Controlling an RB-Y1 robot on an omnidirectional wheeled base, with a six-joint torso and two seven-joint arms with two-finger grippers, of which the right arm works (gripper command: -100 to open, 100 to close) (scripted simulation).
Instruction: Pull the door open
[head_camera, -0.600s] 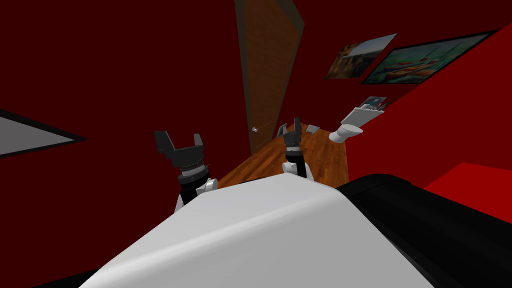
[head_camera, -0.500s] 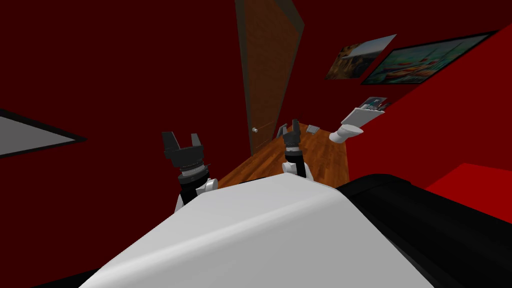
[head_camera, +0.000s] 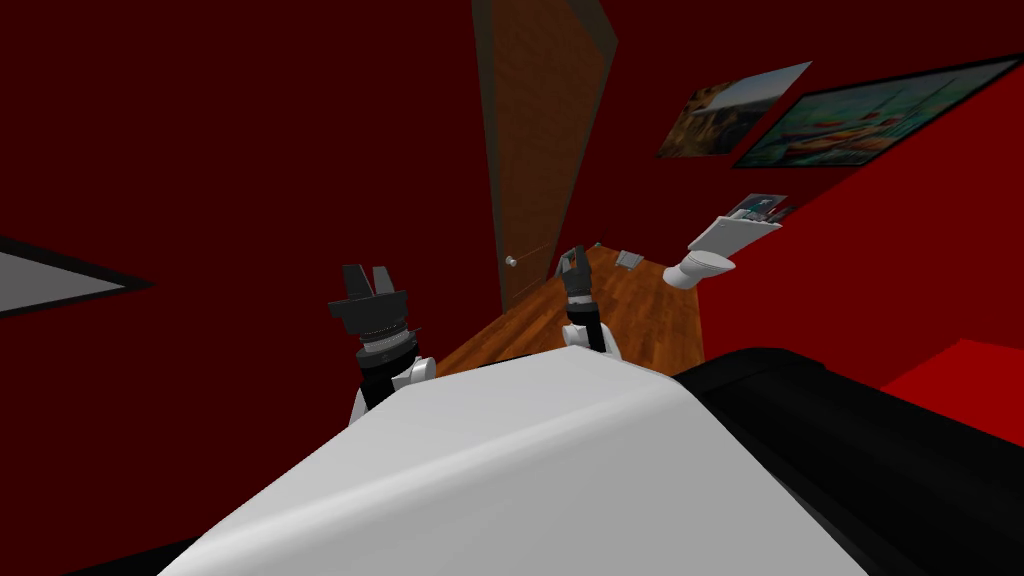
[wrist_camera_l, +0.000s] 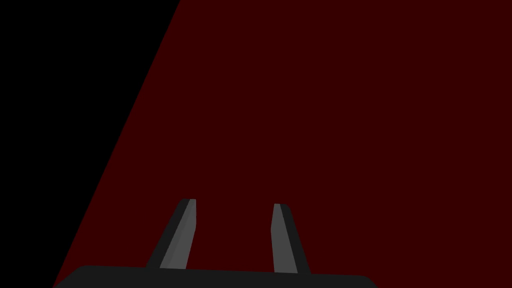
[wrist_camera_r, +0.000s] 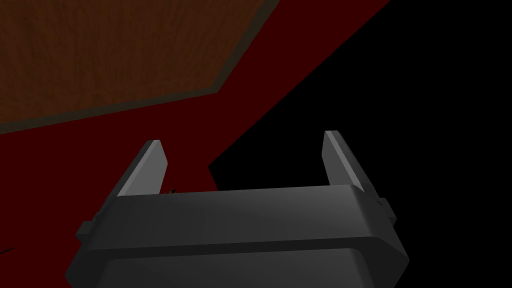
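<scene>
The right arm reached forward, the right gripper (head_camera: 572, 262) raised with its fingers (wrist_camera_r: 150, 167) spread wide and holding nothing. Beyond those fingers stood the brown wooden door (head_camera: 535, 150) in its dark frame. Its small round knob (head_camera: 511, 261) was near their left side, apart from them. Bare wooden floor (head_camera: 640, 310) lay below the fingers, and a white toilet (head_camera: 697, 268) sat well off to their right. The left gripper (head_camera: 367, 285) was held up further left, its fingers a narrow gap apart and empty.
</scene>
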